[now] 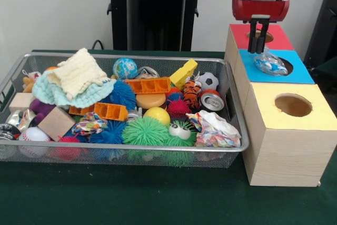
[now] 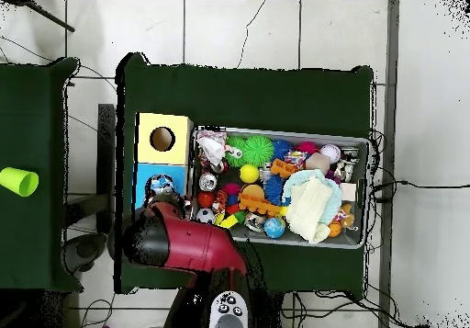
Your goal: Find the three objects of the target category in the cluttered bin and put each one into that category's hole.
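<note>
I find the pincer (image 1: 258,49) with fingers fully closed, gripping nothing. Directly below its tips the crumpled clear wrapper (image 1: 269,63) lies on the blue box top (image 1: 247,69), overlapping the hole's (image 1: 287,66) rim, not yet dropped through.

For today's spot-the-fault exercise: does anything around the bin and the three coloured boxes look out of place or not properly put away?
Yes. A crumpled clear plastic wrapper lies on the blue box, resting over its hole rather than dropped inside. The gripper hangs just above it. Nothing appears to have spilled outside the bin.
</note>
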